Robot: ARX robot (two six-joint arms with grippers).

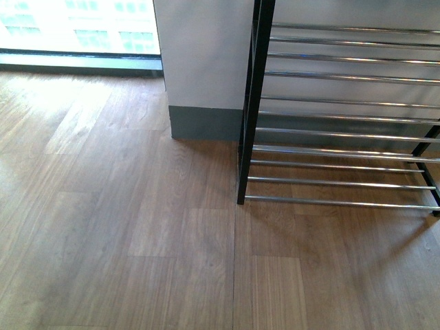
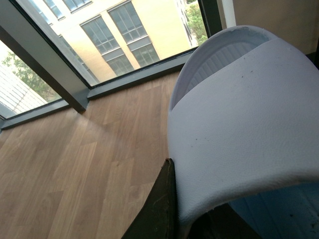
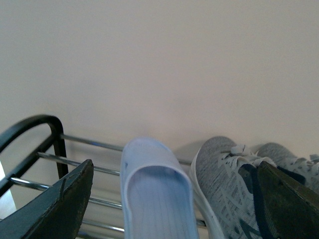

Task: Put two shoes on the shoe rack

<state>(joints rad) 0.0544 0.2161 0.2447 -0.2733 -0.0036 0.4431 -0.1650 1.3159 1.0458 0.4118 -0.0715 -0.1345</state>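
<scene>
In the left wrist view my left gripper (image 2: 192,215) is shut on the edge of a white slipper (image 2: 244,129), held above the wooden floor. In the right wrist view my right gripper (image 3: 177,204) is open over a shelf of the shoe rack (image 3: 92,143). On that shelf a second white slipper (image 3: 154,199) lies between the fingers. Beside it sit the two shoes, one grey sneaker (image 3: 222,179) next to the slipper and the other (image 3: 289,157) behind the dark finger (image 3: 289,204). The front view shows the shoe rack's (image 1: 344,148) lower chrome rods bare; neither arm appears there.
A grey wall corner with a dark skirting (image 1: 203,120) stands left of the rack's black post (image 1: 251,137). A floor-to-ceiling window (image 1: 75,31) runs along the far left. Wooden floor (image 1: 137,240) spreads in front of the rack.
</scene>
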